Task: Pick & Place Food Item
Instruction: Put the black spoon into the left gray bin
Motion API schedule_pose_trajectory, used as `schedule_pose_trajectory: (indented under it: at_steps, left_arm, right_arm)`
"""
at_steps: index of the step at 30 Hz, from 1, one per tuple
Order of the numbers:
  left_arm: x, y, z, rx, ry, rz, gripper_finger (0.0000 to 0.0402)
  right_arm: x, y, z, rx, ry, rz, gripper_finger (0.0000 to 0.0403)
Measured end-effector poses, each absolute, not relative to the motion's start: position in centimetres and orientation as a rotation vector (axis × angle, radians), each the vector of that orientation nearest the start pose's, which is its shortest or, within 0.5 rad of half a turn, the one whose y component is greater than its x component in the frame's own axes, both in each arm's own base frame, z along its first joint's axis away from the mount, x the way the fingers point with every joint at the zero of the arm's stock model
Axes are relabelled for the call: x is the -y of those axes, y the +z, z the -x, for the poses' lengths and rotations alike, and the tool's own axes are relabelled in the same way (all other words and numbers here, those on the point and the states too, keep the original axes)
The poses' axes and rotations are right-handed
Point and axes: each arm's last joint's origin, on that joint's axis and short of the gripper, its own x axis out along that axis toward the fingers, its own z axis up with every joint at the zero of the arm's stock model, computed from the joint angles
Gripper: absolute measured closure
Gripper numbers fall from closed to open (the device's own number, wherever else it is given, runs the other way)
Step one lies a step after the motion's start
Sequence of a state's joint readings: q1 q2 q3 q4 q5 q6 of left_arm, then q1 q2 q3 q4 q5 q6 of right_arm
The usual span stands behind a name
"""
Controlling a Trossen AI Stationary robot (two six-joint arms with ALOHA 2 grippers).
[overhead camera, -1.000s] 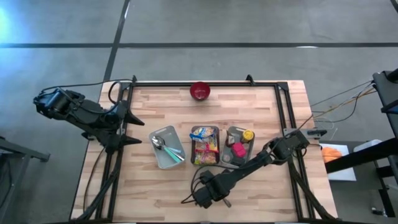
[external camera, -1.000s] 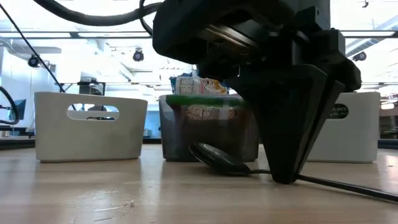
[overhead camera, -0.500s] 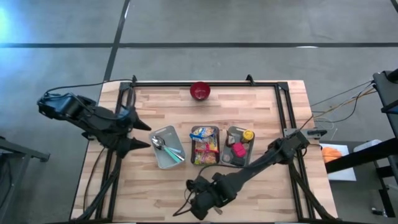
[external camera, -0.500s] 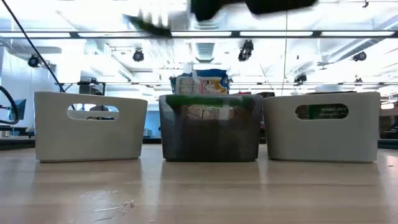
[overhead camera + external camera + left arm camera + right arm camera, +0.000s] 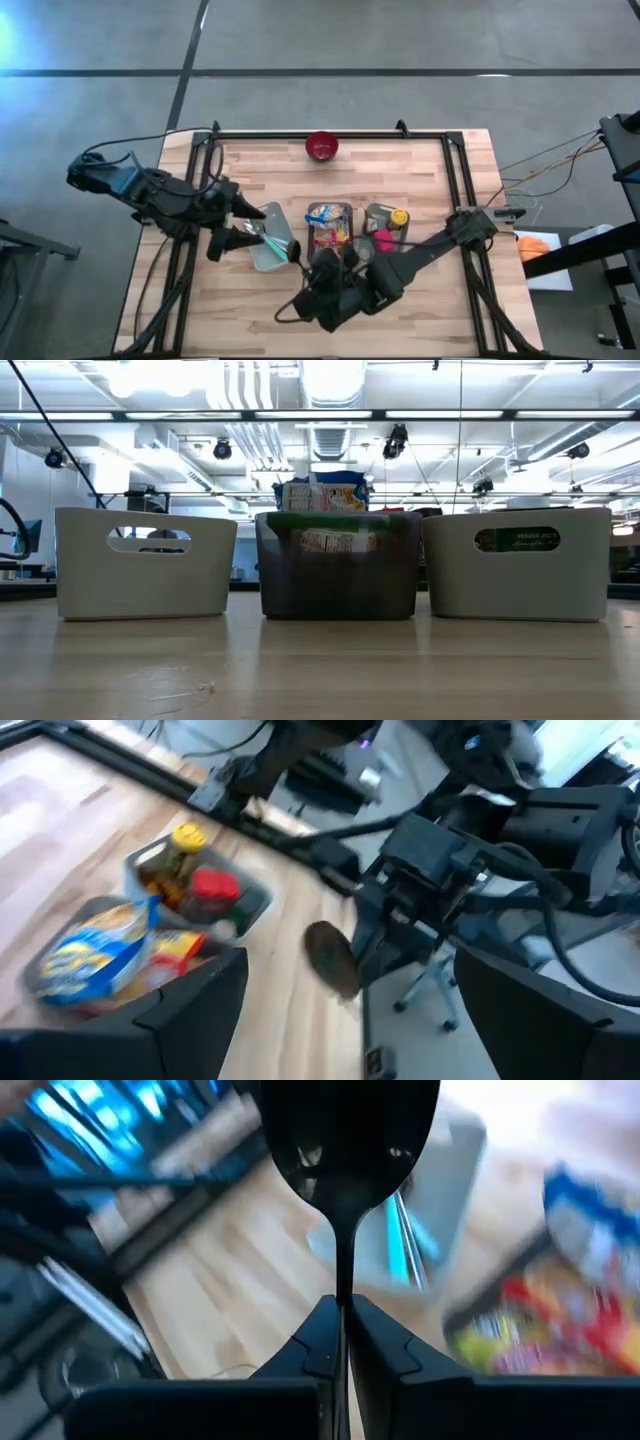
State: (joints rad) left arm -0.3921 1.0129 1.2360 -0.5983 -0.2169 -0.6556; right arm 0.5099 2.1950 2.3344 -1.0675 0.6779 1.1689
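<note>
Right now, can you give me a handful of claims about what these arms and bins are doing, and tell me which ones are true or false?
1. The right end effector grips a black spoon. True.
2. The left end effector is shut. False: its fingers stand open.
3. Three bins sit in a row, the middle bin holding snack packets. True.
4. The red bowl sits inside the left bin. False: it stands apart near the table's far edge.
</note>
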Motion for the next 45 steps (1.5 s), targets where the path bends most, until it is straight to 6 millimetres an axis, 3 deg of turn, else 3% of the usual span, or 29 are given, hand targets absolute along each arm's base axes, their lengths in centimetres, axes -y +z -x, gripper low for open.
schedule_pose_trajectory:
  at_steps: [5, 15, 21, 34, 40, 45]
  left_arm:
    - [7.5, 39.5, -19.3, -0.326, -0.086, 0.57, 0.0071]
    - [7.3, 39.1, -18.9, -0.333, -0.07, 0.61, 0.0151]
    - [7.5, 38.7, -19.5, -0.35, -0.063, 0.604, 0.014]
    - [7.8, 38.6, -20.2, -0.331, -0.044, 0.604, 0.0041]
    - [7.7, 38.7, -20.3, -0.31, -0.024, 0.604, 0.0048]
    - [7.7, 38.7, -20.3, -0.304, -0.028, 0.608, 0.0097]
  right_arm:
    - [-19.4, 35.3, -42.5, -0.402, -0.587, -0.555, 0.0395]
    - [-18.2, 36.5, -42.8, -0.283, -0.658, -0.508, 0.0395]
    - [-17.2, 37.3, -43.7, -0.232, -0.643, -0.475, 0.0395]
    - [-16.8, 38.5, -44.7, -0.185, -0.55, -0.461, 0.0395]
    - [-17.0, 38.8, -44.8, -0.187, -0.489, -0.46, 0.0395]
    - [-17.1, 39.0, -45.0, -0.18, -0.455, -0.452, 0.0395]
